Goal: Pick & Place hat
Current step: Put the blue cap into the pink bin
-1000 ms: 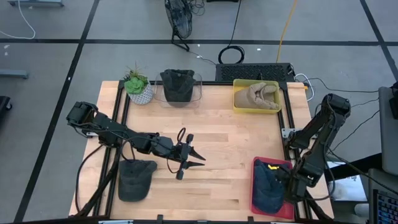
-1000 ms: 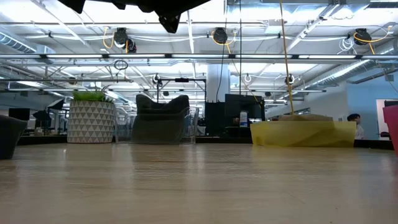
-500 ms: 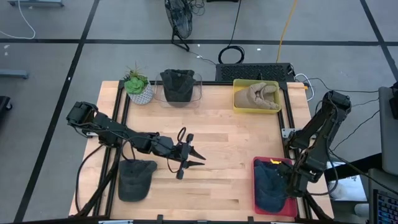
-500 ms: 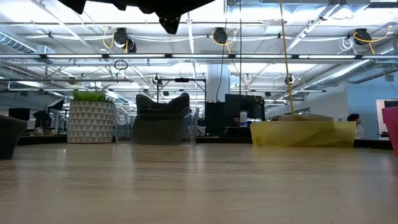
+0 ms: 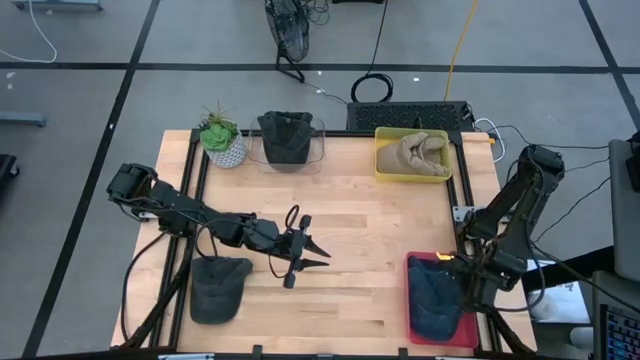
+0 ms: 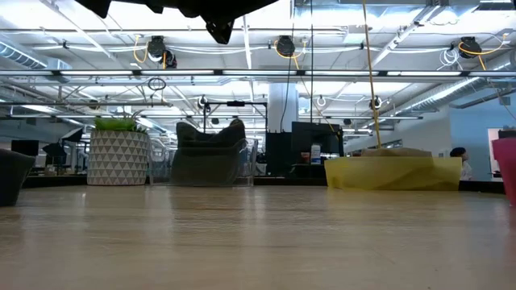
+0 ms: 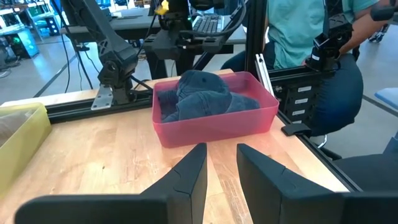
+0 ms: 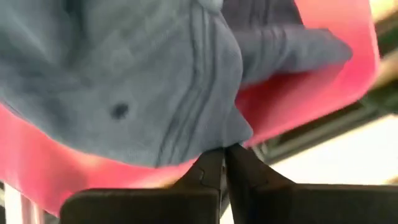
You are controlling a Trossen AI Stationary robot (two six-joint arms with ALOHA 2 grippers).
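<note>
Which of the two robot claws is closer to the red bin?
The right gripper, shut, sits at the red bin, touching the blue hat inside. The left gripper hovers mid-table, well away.

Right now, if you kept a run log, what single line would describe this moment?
right end effector: shut on navy hat | hat: in red bin | left end effector: parted, empty, mid-table

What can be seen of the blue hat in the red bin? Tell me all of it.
The blue hat is a soft denim-like cap with stitched seams and a small eyelet, crumpled in the red bin at the table's near right corner. It bulges above the rim. The right claw, shut, is down at the bin against the hat's edge; whether it pinches the cloth is unclear.
</note>
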